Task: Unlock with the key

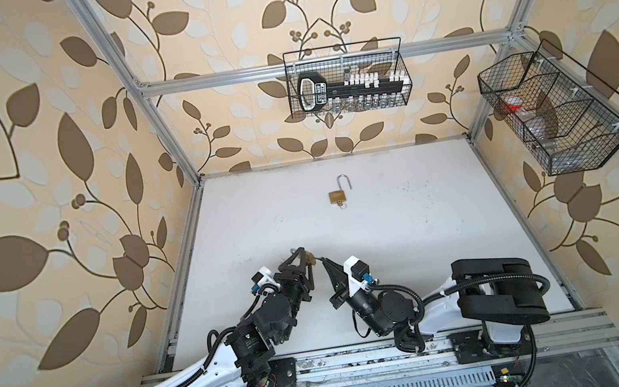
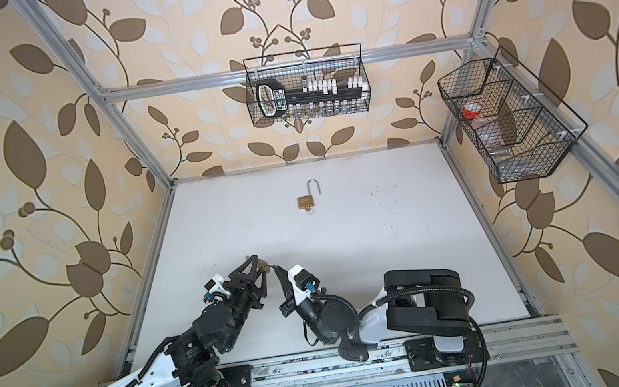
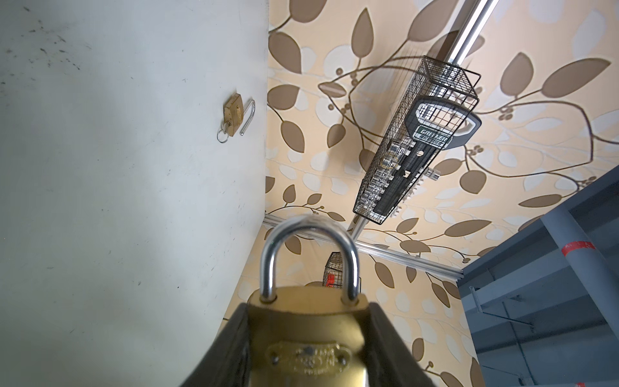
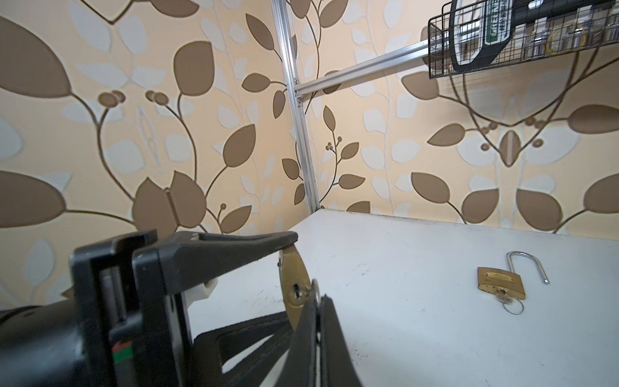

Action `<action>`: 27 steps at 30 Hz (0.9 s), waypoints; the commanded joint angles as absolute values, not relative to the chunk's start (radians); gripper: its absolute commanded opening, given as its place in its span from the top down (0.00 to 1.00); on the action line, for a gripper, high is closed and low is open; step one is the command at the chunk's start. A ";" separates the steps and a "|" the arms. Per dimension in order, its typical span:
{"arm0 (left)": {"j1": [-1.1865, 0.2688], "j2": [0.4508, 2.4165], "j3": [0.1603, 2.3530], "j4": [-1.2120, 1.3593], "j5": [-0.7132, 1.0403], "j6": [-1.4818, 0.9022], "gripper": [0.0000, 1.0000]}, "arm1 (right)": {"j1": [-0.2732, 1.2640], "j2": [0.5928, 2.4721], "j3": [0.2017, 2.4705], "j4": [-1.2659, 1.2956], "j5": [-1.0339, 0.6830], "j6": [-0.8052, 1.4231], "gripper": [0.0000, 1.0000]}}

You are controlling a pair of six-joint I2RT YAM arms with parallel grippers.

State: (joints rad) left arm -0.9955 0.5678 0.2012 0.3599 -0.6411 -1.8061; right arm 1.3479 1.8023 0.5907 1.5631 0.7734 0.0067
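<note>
Green-and-white label (image 3: 432,133) reading "GREENLEE" on black plastic tool handle (image 3: 464,132), in black wire basket (image 3: 415,87) at 12 o'clock. Plate embossing on brass padlock (image 3: 306,331) illegible.

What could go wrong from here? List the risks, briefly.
1. The key pinched in the right end effector sits close to the keyhole; a skewed push may jam or slip.
2. The left end effector grips only the padlock by its sides; twisting could rotate it loose.

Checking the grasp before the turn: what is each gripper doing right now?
Left gripper: closed on the padlock.
Right gripper: shut, apparently pinching the key.
</note>
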 commanded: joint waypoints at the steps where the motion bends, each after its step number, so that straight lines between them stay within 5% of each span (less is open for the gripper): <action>1: -1.003 0.546 0.260 0.418 -0.667 -1.788 1.00 | 1.340 1.826 0.619 1.593 0.771 0.020 1.00; 27: -1.003 0.581 0.253 0.463 -0.695 -1.783 1.00 | 1.371 1.883 0.667 1.575 0.763 0.106 1.00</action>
State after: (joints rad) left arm -0.9947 0.5858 0.2012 0.3702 -0.6971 -1.8057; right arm 1.3632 1.8515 0.6407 1.5566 0.7750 0.1013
